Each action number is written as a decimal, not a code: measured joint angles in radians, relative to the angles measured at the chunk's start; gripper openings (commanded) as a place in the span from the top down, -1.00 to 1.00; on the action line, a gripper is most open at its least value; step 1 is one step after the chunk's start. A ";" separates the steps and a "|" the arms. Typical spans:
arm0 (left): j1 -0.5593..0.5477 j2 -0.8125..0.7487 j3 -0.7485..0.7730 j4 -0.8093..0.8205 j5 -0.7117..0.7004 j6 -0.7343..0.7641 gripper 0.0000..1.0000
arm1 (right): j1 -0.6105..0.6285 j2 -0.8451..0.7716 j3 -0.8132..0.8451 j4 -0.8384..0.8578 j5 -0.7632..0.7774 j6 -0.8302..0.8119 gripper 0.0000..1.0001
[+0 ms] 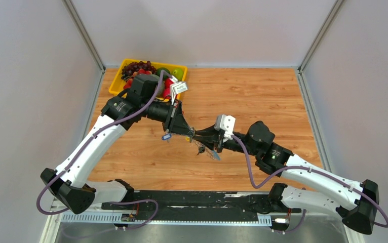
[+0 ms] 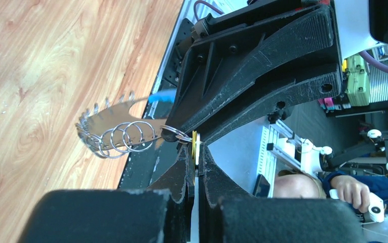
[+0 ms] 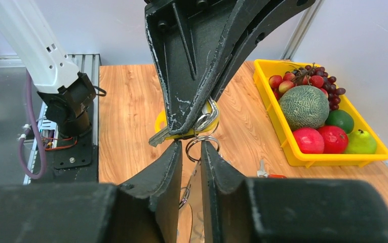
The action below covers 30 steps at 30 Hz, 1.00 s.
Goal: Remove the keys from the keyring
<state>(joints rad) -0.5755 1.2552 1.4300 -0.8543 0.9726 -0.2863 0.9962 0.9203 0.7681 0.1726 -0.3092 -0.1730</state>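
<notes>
Left jaws are clamped flat on a yellow-headed key [image 3: 162, 129], its blade poking out sideways. Right jaws meet them tip to tip, with just a narrow gap between their own two fingers. A split ring [image 3: 202, 144] sits right at that gap, and honestly I can't tell if it's pinched or only resting there.

The keyring [image 2: 116, 134] dangles from that meeting point, above the wooden surface [image 2: 40, 61]. It's a flat, curved plate with wire loops along its edge (bit blurry) and a blue strap [image 2: 160, 96] on one arc.

Beyond the left jaws there's a yellow tray [image 3: 334, 158] holding grapes [image 3: 316, 75], a netted melon [image 3: 306, 106], two red fruits [image 3: 308, 140], a green pear [image 3: 360, 143] and a dark green round one [image 3: 340, 120]. A small loose key [image 3: 262, 169] lies between the jaws and the tray.
</notes>
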 measured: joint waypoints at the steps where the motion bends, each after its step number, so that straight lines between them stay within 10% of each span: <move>1: 0.000 0.000 0.000 0.000 0.000 0.000 1.00 | 0.000 0.000 0.000 0.000 -0.005 0.003 0.60; 10: -0.008 0.000 0.000 0.004 -0.001 0.000 1.00 | 0.000 0.009 0.000 0.008 -0.014 0.013 1.00; 30: -0.027 0.032 0.012 0.040 0.038 -0.108 1.00 | -0.002 -0.141 -0.168 0.201 -0.148 -0.301 1.00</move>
<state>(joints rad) -0.6022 1.2869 1.4418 -0.8139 1.0103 -0.3939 0.9947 0.7792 0.6003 0.3737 -0.4576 -0.4744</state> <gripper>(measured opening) 0.018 0.003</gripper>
